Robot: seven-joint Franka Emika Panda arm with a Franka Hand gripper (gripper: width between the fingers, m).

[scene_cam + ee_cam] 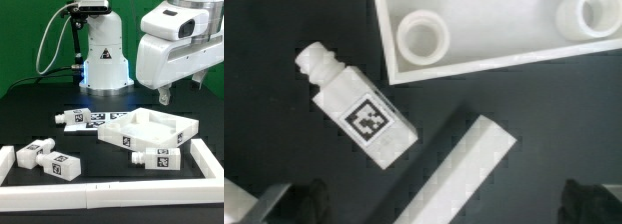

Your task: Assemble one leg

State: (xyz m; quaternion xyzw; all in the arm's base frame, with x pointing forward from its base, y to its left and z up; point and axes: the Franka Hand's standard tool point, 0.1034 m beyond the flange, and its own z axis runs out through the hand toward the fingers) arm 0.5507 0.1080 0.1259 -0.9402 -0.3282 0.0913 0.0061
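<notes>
A white leg point(160, 156) with a black-and-white tag lies on the black table in front of the white tray-like panel point(152, 126). In the wrist view this leg point(359, 108) lies between the panel's corner point(491, 62) and a white rail point(464, 172). My gripper point(166, 98) hangs high above the right-hand white rail, open and empty. In the wrist view its dark fingers point(267, 205) stand wide apart at the frame's edge, the gripper point(434, 208) well above the table. Another leg point(72, 118) lies by the marker board point(101, 117). Two more legs point(36, 152) point(62, 166) lie at the exterior view's left.
A low white rail point(110, 190) borders the table at the front and both sides. The robot base point(105, 60) stands at the back centre with a black cable to its left. The panel shows round sockets point(420, 38) in the wrist view.
</notes>
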